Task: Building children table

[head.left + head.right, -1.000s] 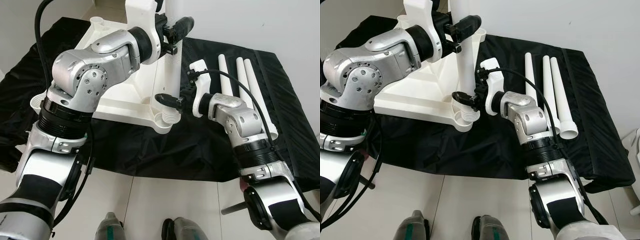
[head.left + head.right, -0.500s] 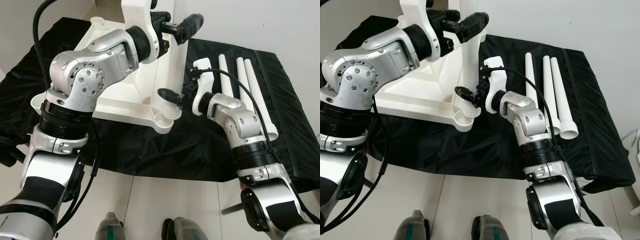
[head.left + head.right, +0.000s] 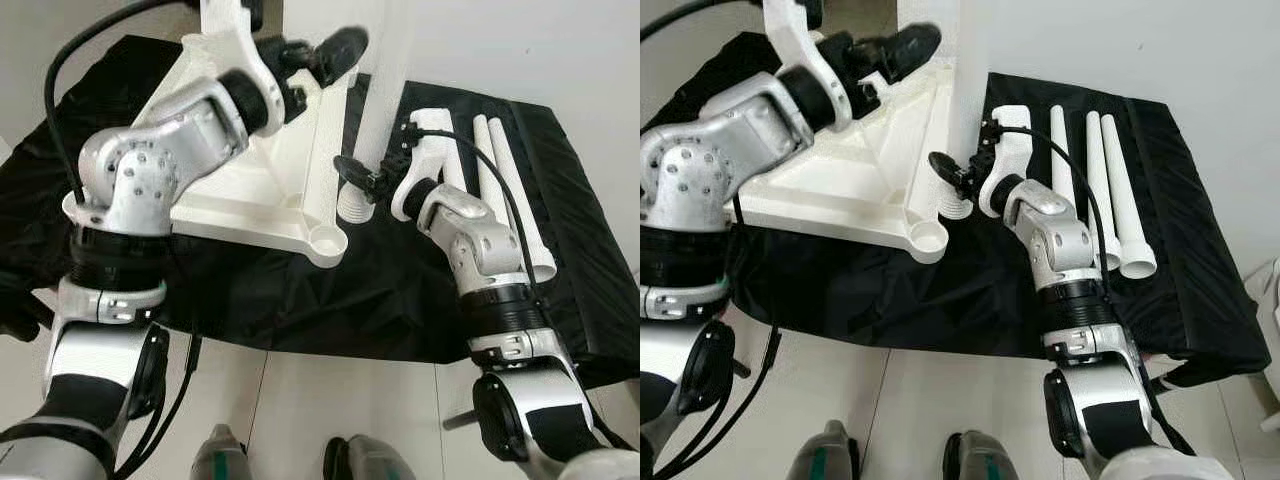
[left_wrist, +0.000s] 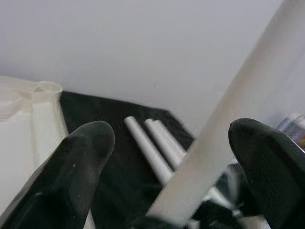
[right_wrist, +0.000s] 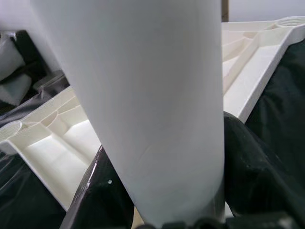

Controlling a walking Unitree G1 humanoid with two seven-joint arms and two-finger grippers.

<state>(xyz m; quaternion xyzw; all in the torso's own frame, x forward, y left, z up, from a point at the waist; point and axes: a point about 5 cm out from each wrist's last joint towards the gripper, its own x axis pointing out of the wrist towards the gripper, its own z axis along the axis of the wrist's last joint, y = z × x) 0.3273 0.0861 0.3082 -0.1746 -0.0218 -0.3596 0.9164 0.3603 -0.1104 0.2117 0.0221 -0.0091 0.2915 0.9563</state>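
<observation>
1. Moved away from above its corner socket [image 3: 328, 240] since a second ago, the leg [image 3: 378, 110] now hangs with its threaded foot just beside the right gripper [image 3: 352, 172], clear of the tabletop [image 3: 250, 190]; before, that foot was held just over the socket.

2. On the left, the left gripper [image 3: 335, 48] has let go: a second ago it clasped the upper leg, and now its fingers [image 4: 76, 162] stand spread, the leg passing beyond their tips untouched.

3. To the right of it, the right gripper pinches the leg low down, just above the thread, and carries it alone.

4. My judgement: the leg is not yet seated, so this joint is not yet made, and it must be re-aimed at the socket, which lies below and left of the right gripper, then screwed in.

5. Beyond the right gripper, further right, three spare legs [image 3: 497, 170] lie side by side on the black cloth [image 3: 380, 300].

6. No brand, label or writing can be read on any part.
</observation>
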